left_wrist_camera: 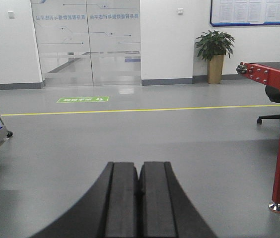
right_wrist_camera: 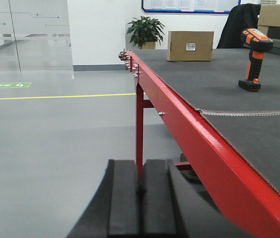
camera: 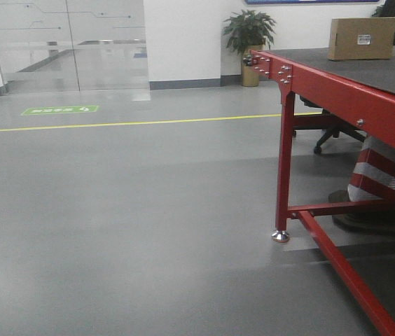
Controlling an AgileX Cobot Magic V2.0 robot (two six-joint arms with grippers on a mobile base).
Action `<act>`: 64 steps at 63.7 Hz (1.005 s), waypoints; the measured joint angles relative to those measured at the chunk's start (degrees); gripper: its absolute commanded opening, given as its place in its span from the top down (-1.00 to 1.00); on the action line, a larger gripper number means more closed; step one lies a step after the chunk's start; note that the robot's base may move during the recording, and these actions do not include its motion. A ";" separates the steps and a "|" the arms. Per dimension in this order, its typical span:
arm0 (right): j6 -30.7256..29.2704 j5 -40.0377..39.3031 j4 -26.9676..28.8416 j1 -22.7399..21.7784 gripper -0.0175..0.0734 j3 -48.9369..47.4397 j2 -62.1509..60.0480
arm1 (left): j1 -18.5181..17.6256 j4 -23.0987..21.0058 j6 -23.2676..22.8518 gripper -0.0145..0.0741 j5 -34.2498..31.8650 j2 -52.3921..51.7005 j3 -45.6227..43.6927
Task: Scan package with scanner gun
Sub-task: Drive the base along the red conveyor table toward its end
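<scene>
- package [right_wrist_camera: 190,45]: on tabletop [right_wrist_camera: 214,89], far end, white label facing the right wrist camera.
- scanner gun [right_wrist_camera: 252,58]: upright on its foot, on tabletop, apart from package.
- left hand [left_wrist_camera: 140,173], right hand [right_wrist_camera: 140,174]: both clenched, empty, off the tabletop.

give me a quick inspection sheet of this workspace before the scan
surface: red-framed table, dark mat top
job's things: package upright at the far end, white label facing the right wrist camera; scanner gun standing on its foot, apart from it
clutter: second cardboard box at far right
grippers: left gripper shut, empty, over floor; right gripper shut, empty, beside table edge
cables: nothing seen
surroundings: potted plant, glass doors, yellow floor line, striped cone under table
</scene>
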 measured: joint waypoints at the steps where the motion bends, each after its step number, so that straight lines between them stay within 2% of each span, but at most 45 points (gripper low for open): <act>1: 0.00 0.00 0.00 0.00 0.95 0.00 0.00 | 0.00 0.00 0.00 0.92 0.00 0.00 0.00; 64: 0.00 0.00 0.00 0.00 0.95 0.00 0.00 | 0.00 0.00 0.00 0.92 0.00 0.00 0.00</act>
